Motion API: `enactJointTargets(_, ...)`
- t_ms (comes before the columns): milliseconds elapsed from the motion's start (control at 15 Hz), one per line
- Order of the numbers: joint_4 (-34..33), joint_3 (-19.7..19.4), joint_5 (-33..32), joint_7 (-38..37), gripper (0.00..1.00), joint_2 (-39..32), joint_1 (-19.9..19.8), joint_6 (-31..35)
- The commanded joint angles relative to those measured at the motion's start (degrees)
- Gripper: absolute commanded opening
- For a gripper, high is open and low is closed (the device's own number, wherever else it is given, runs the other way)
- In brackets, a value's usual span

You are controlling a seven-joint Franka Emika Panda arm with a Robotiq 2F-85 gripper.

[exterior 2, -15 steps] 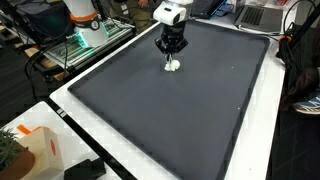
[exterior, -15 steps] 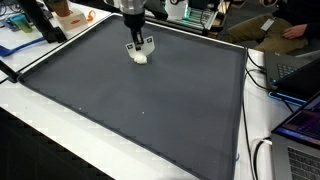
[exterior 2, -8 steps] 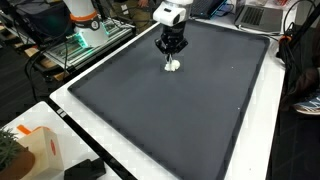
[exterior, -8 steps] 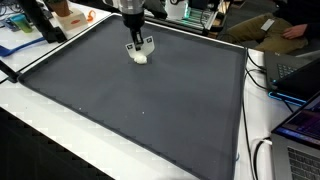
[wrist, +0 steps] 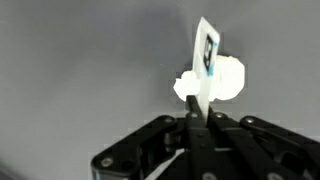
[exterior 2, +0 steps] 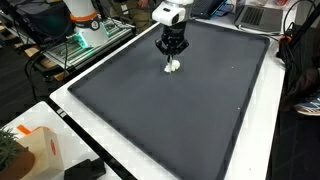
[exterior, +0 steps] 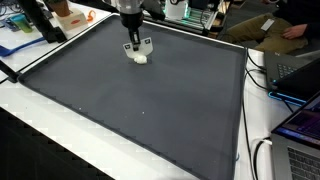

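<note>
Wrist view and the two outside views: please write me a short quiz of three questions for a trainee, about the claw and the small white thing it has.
1. True or false: the claw is shut on a thin white strip above the white object.
2. What lies under the white object? A. a dark grey mat B. a wooden board C. a metal sink
3. In both exterior views, is the white object over the near half or the far half of the mat?

Key: 1 true. 2 A. 3 the far half.
</note>
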State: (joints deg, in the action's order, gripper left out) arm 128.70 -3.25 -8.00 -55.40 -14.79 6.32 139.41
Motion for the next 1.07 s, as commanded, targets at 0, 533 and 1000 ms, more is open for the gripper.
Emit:
enactJointTargets(0, 0.7, -1.0, 0.5, -2.1, 0.01, -1.1, -0.6, 2.6)
enactJointTargets(533, 5.0, 1.3, 15.4, 15.6, 0.01, 6.1, -3.7, 1.8)
enactJointTargets(1000, 7.9, 1.1, 15.1, 13.8, 0.01, 9.3, -3.9, 4.0)
